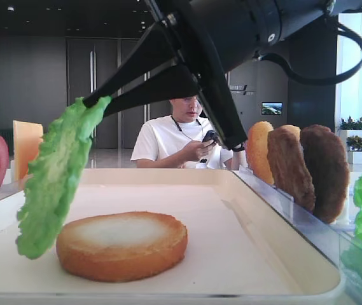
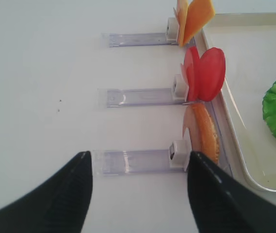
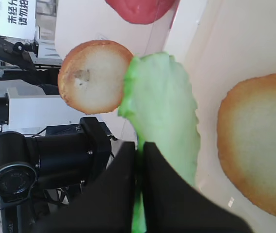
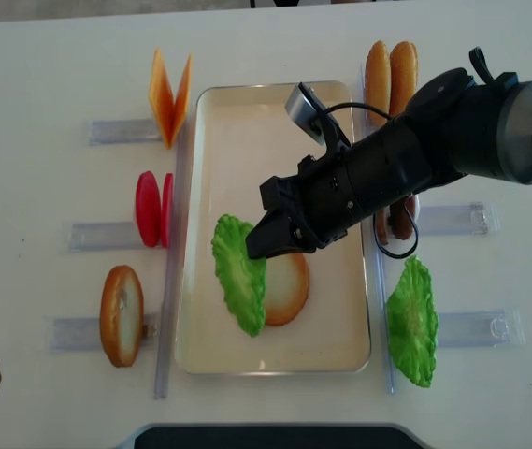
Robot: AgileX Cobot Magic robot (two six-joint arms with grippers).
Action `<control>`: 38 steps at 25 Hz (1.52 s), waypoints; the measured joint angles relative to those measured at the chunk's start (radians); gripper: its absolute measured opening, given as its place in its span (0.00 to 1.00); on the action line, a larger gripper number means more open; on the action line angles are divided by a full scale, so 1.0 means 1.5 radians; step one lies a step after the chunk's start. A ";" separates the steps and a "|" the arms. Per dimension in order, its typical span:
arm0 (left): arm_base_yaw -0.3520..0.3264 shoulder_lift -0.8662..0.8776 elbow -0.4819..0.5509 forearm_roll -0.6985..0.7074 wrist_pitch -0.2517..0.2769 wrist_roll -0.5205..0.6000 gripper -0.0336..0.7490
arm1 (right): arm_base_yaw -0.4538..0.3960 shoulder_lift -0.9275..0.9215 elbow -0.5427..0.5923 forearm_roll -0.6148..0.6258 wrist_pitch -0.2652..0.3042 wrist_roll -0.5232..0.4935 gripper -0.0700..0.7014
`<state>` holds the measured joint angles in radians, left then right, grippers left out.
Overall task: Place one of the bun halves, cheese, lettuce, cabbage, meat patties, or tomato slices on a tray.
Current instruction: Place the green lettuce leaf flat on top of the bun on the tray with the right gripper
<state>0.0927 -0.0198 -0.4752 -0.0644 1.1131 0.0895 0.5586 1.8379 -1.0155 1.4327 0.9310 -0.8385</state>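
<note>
The right gripper (image 4: 258, 245) is pinched shut on the top edge of a lettuce (image 4: 239, 273) leaf, which hangs over the tray (image 4: 237, 122), its lower part draped beside and partly over the left edge of a bun half (image 4: 289, 288) lying flat in the tray's near part. The left gripper (image 2: 138, 167) hovers over the bare table (image 2: 40, 73) left of the tray with its jaws wide and nothing between them. Left of the tray stand cheese (image 4: 170, 95) at the far end, tomato slices (image 4: 152, 209) in the middle and another bun half (image 4: 122, 314) nearest. On the right stand buns (image 4: 389, 65), meat patties (image 1: 308, 166) and a second lettuce (image 4: 411, 321).
</note>
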 joint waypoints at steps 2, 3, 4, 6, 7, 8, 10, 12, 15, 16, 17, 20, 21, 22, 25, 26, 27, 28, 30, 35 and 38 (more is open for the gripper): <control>0.000 0.000 0.000 0.000 0.000 0.000 0.64 | 0.000 0.000 0.003 -0.002 0.000 0.000 0.14; 0.000 0.000 0.000 0.000 0.000 0.000 0.64 | 0.000 0.000 0.006 -0.003 0.000 0.000 0.14; 0.000 0.000 0.000 0.000 0.000 0.000 0.64 | 0.000 0.000 0.008 -0.005 0.000 0.000 0.14; 0.000 0.000 0.000 0.000 0.000 0.000 0.64 | 0.000 0.000 0.009 -0.005 0.000 0.000 0.14; 0.000 0.000 0.000 0.000 0.000 0.000 0.64 | 0.000 0.000 0.009 -0.005 0.000 0.000 0.14; 0.000 0.000 0.000 0.000 0.000 0.000 0.64 | -0.001 0.000 0.009 -0.005 0.004 0.000 0.14; 0.000 0.000 0.000 0.000 0.000 0.000 0.64 | -0.007 0.000 0.009 -0.007 0.011 0.000 0.14; 0.000 0.000 0.000 0.000 0.000 -0.005 0.64 | -0.017 0.000 0.010 -0.008 0.016 0.000 0.14; 0.000 0.000 0.000 0.000 0.000 -0.007 0.64 | -0.027 0.000 0.011 -0.016 0.021 0.000 0.14; 0.000 0.000 0.000 0.000 0.000 -0.007 0.64 | -0.027 0.000 0.012 -0.019 0.021 0.000 0.14; 0.000 0.000 0.000 0.000 0.000 -0.007 0.64 | -0.027 0.000 0.013 -0.020 0.022 -0.001 0.14; 0.000 0.000 0.000 0.000 0.000 -0.007 0.64 | -0.027 0.000 0.013 -0.022 0.023 -0.002 0.14; 0.000 0.000 0.000 0.000 0.000 -0.007 0.64 | -0.027 0.000 0.013 -0.022 0.023 -0.003 0.14; 0.000 0.000 0.000 0.000 0.000 -0.007 0.64 | -0.027 0.000 0.013 -0.023 0.023 -0.003 0.14; 0.000 0.000 0.000 0.000 0.000 -0.007 0.64 | -0.027 0.000 0.013 -0.024 0.023 -0.003 0.14; 0.000 0.000 0.000 0.000 0.000 -0.007 0.64 | -0.027 0.000 0.013 -0.025 0.023 -0.003 0.14; 0.000 0.000 0.000 0.000 0.000 -0.007 0.64 | -0.027 0.000 0.013 -0.026 0.023 -0.003 0.14; 0.000 0.000 0.000 0.000 0.000 -0.007 0.64 | -0.027 0.000 0.013 -0.028 0.023 -0.003 0.14; 0.000 0.000 0.000 0.000 0.000 -0.007 0.64 | -0.027 0.000 0.013 -0.031 0.023 -0.003 0.14; 0.000 0.000 0.000 0.000 0.000 -0.007 0.64 | -0.027 0.000 0.013 -0.036 0.020 -0.003 0.14; 0.000 0.000 0.000 0.000 0.000 -0.007 0.64 | -0.035 0.000 0.013 -0.036 0.019 -0.004 0.14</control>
<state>0.0927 -0.0198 -0.4752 -0.0644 1.1131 0.0791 0.5053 1.8379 -0.9965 1.3794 0.9601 -0.8441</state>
